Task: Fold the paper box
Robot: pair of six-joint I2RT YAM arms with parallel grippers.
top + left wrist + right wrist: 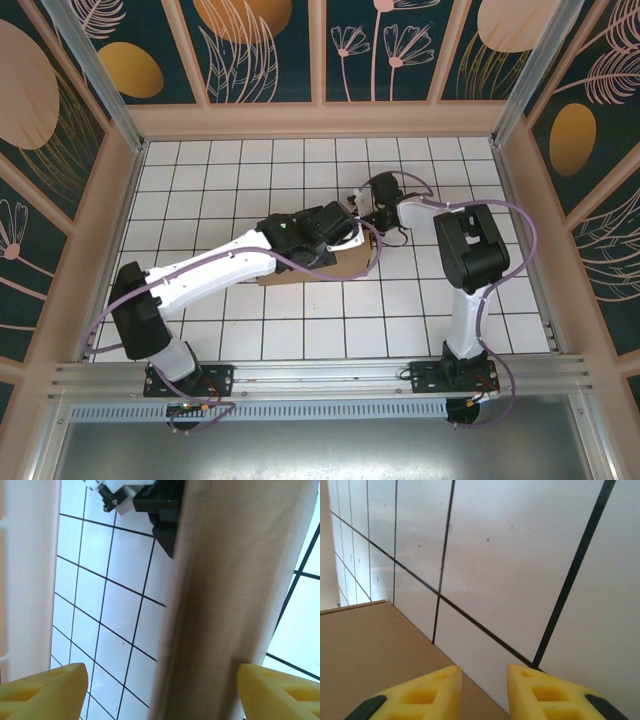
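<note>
Your L gripper point(160, 680) straddles the paper box point(225, 590) panel, wide apart, panel running fwd; R gripper point(484, 682) barely apart, empty, box to its left.

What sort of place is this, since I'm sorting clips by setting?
Probably a lab robot cell: left arm and right arm bolted to a metal rail, a white gridded table, and printed plant-pattern walls closing it in.
</note>
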